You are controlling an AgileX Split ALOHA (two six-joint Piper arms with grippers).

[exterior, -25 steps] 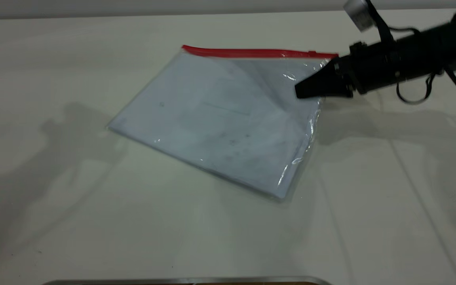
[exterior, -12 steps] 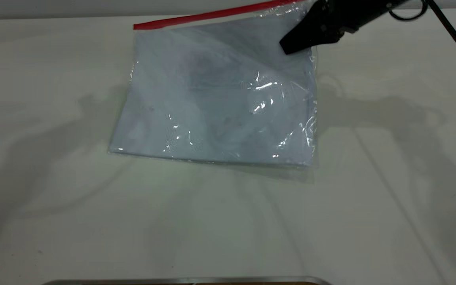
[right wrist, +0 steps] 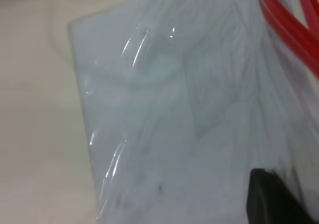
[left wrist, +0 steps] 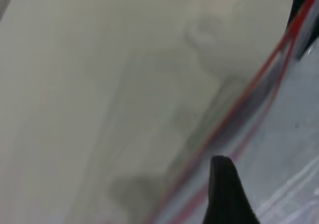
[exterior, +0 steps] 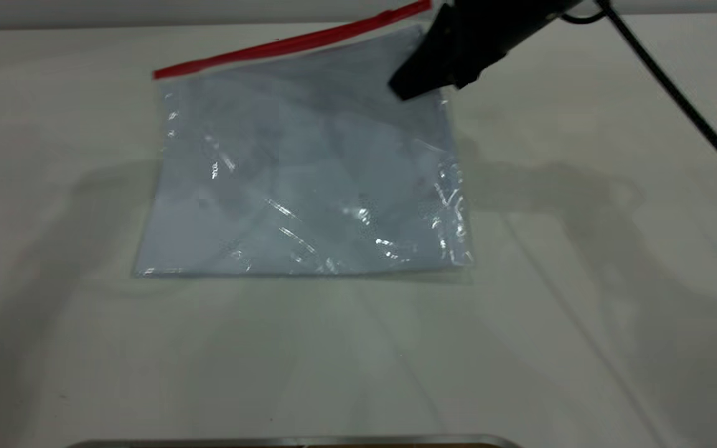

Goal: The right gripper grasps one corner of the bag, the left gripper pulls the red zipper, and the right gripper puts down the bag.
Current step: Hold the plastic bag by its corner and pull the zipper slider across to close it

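The bag (exterior: pixel 302 180) is a clear pouch with white sheets inside. It hangs tilted, its lower edge resting on the table. The red zipper (exterior: pixel 284 45) runs along its raised top edge. My right gripper (exterior: pixel 405 87) is shut on the bag's upper right corner and holds it up. In the right wrist view the bag (right wrist: pixel 174 109) fills the frame, with the red zipper (right wrist: pixel 289 25) to one side. My left gripper (left wrist: pixel 224 184) does not show in the exterior view. In its own view it appears only as a dark tip close beside the red zipper (left wrist: pixel 249 92).
The white table (exterior: pixel 582 311) spreads out all around the bag. A black cable (exterior: pixel 676 93) trails from the right arm across the far right. A metal edge (exterior: pixel 296 442) lies along the near side.
The right gripper has risen and moved left with the bag's corner. The bag has swung from lying slantwise on the table to hanging from that corner, with the zipper end lifted.
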